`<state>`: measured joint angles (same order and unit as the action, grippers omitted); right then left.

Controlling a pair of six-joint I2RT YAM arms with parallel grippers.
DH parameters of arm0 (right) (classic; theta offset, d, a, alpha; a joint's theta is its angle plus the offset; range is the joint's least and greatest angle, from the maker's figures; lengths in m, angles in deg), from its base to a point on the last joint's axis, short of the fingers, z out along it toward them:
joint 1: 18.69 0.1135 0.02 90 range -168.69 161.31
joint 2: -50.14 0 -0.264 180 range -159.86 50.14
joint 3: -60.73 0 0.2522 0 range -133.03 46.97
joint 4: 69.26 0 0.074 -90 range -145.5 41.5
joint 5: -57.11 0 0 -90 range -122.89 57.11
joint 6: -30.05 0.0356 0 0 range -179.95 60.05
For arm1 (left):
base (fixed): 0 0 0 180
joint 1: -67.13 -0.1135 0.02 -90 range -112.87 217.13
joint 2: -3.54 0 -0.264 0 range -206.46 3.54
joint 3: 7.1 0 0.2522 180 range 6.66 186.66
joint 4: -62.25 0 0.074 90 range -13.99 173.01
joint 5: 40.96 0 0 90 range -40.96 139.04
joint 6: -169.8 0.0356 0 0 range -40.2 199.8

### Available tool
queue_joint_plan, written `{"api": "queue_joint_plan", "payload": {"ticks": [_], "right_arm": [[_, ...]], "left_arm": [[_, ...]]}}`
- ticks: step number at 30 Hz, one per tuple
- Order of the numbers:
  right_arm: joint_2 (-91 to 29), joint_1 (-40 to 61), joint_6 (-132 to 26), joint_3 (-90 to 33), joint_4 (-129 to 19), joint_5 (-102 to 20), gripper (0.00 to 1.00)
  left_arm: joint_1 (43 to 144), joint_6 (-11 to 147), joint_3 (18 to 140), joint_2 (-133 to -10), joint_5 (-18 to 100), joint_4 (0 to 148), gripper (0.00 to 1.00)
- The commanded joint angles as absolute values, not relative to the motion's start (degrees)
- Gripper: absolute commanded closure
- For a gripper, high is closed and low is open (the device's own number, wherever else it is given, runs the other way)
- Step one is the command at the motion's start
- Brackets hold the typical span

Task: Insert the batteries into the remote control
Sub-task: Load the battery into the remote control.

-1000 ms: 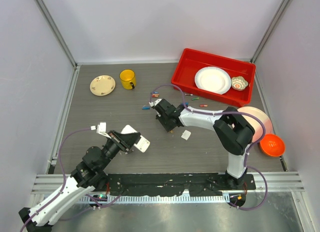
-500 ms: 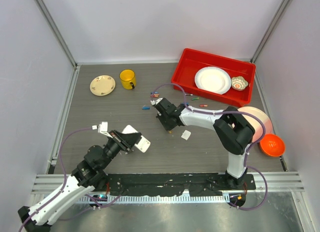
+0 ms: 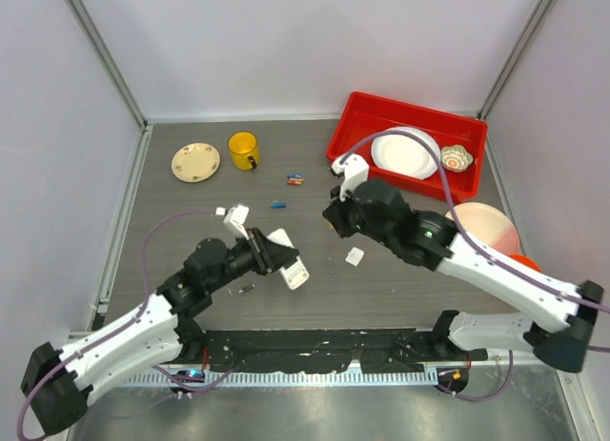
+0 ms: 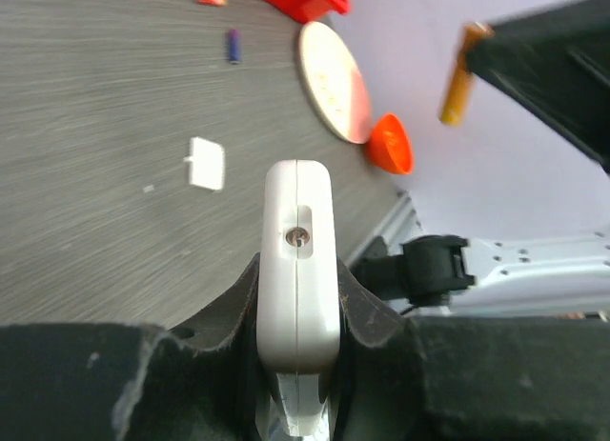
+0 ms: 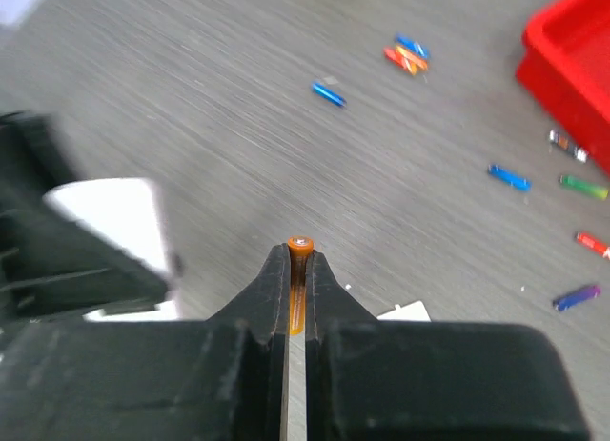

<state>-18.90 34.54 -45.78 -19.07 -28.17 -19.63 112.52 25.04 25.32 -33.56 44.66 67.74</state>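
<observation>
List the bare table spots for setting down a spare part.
Bare: left side, between the saucer and the left arm; back strip between mug and red tray. Crowded: the centre, where the left hand with the remote faces the right hand and its battery, with loose batteries scattered toward the tray.

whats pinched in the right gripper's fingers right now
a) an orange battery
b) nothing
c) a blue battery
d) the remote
a: the right wrist view shows an orange battery clamped upright between the right gripper's fingers, its metal tip poking out past them.
</observation>
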Motion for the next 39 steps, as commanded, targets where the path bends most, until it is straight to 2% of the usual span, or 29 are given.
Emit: {"api": "queue_joint_plan", "payload": {"ticks": [1, 5, 9, 15, 17, 27, 39], "right_arm": [[-11.66, 40.27, -51.5, -18.78, -22.63, -16.61, 0.99], [-6.47, 41.69, -55.55, -18.24, -22.02, -23.11, 0.99], [-4.27, 42.13, -62.57, -18.6, -18.32, -31.38, 0.99], [-4.0, 47.13, -66.27, -17.54, -20.09, -32.1, 0.99], [-5.93, 48.98, -67.76, -18.68, -19.73, -32.01, 0.99], [-12.26, 58.04, -72.69, -21.49, -20.87, -27.09, 0.99], [-17.36, 61.38, -75.07, -22.9, -22.1, -26.03, 0.99]], "left_arm": [[110.03, 24.89, 33.98, -43.46, 25.02, 55.65, 1.0], [104.51, 16.38, 35.57, -53.92, 11.47, 42.38, 1.0], [102.12, 6.69, 36.1, -64.02, 3.43, 25.52, 1.0], [102.03, -0.61, 39.18, -71.25, -3.59, 18.97, 1.0], [102.11, -0.62, 40.14, -72.13, -5.01, 20.02, 1.0], [102.11, 11.85, 43.05, -68.89, -9.67, 44.62, 1.0], [102.11, 13.97, 42.61, -66.25, -10.9, 48.86, 1.0]]}}
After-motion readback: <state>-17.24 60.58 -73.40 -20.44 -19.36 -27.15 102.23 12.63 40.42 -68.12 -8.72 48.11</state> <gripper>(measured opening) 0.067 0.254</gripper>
